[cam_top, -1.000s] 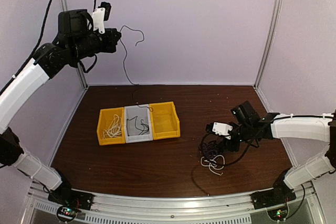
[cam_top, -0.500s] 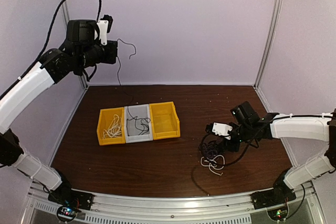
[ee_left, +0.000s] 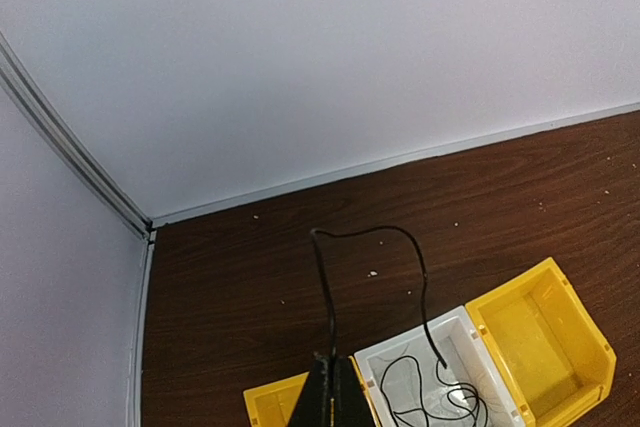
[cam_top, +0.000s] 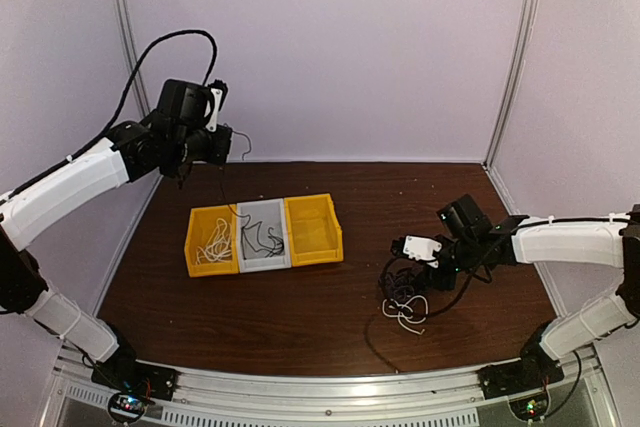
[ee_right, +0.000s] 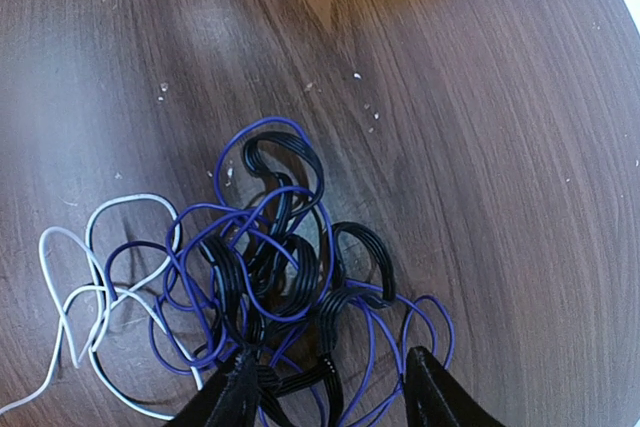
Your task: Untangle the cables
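Your left gripper is pinched shut on the black cable, high above the far-left table. The cord drops down, its tail in the grey bin. Your right gripper stands half open, jaws straddling the tangle at near right, open room around.

Lighting was even, diffuse, overhead; shadows soft, faint. Top view: barrel distortion, posts bowed near edges, overall slightly soft. Right wrist: broad glare patch on table upper left, wood grain clear; cables sharp, right fingers blurred at bottom edge. Left wrist: wall bright, flat; black cable crisp, left fingers dark, out of focus.
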`<state>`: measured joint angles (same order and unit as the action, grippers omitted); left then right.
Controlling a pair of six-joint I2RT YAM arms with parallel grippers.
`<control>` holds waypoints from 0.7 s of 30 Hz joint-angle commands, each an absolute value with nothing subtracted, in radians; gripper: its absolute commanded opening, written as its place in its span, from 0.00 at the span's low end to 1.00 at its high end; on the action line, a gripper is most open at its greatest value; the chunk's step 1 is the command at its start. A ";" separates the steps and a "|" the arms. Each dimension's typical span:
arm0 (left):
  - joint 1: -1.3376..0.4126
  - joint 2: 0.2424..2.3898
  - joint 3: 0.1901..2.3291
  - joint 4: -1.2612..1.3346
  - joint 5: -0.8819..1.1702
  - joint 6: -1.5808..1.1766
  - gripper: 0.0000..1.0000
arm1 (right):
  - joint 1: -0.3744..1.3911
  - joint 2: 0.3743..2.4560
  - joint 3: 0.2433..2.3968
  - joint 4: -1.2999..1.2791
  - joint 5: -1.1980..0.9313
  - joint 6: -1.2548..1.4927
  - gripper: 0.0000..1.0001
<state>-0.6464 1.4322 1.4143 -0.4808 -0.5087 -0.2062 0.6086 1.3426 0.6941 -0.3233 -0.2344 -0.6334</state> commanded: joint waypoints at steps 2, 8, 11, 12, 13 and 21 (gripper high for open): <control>-0.630 1.436 1.372 -0.383 -0.365 -0.232 0.00 | 0.610 1.369 0.693 -0.329 -0.216 -0.644 0.51; -0.630 1.470 1.278 -0.347 -0.254 -0.313 0.00 | 0.610 1.366 0.690 -0.330 -0.215 -0.644 0.51; -0.630 1.471 1.235 -0.346 -0.225 -0.356 0.00 | 0.610 1.369 0.690 -0.331 -0.215 -0.647 0.51; -0.630 1.468 1.218 -0.343 -0.213 -0.371 0.00 | 0.610 1.371 0.690 -0.332 -0.215 -0.648 0.51; -0.630 1.465 1.200 -0.336 -0.200 -0.391 0.00 | 0.610 1.373 0.690 -0.332 -0.215 -0.649 0.51; -0.631 1.489 1.083 -0.291 -0.093 -0.533 0.00 | 0.609 1.379 0.691 -0.337 -0.210 -0.652 0.51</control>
